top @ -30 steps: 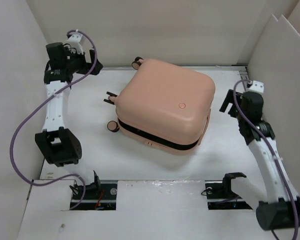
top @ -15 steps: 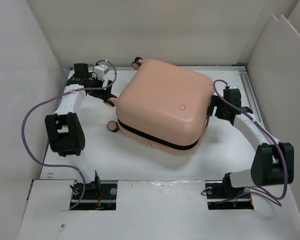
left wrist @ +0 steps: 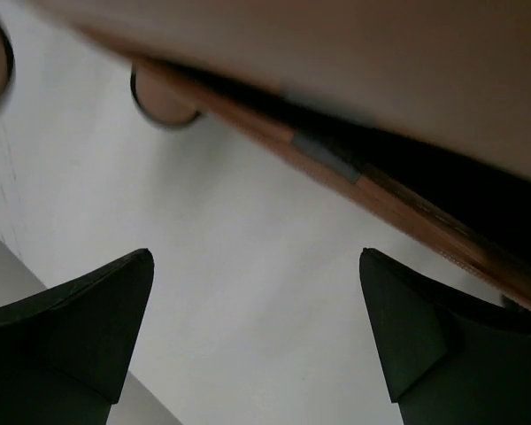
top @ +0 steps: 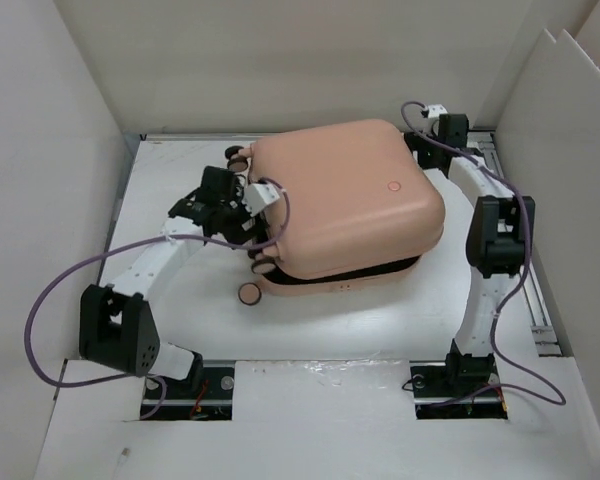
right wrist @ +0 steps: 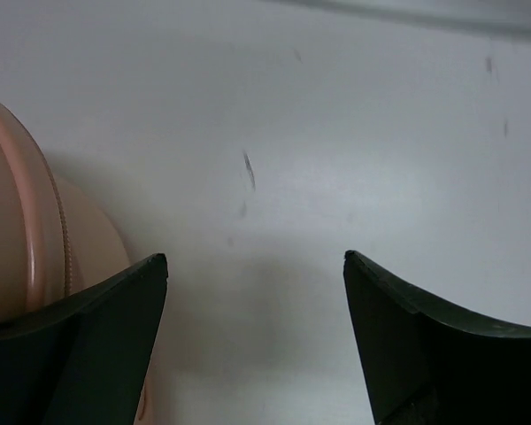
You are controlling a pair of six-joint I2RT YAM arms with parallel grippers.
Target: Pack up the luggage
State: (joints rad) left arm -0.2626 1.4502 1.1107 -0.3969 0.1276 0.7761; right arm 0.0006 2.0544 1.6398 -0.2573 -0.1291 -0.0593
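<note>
The luggage [top: 350, 195] lies flat on the white table [top: 380, 325], toward the back, with a dark gap showing between its two shells. The left gripper [left wrist: 255, 257] is spread wide at its wheeled left side, holding nothing. The right gripper [right wrist: 255, 257], also spread and empty, sits just beside its far right corner
</note>
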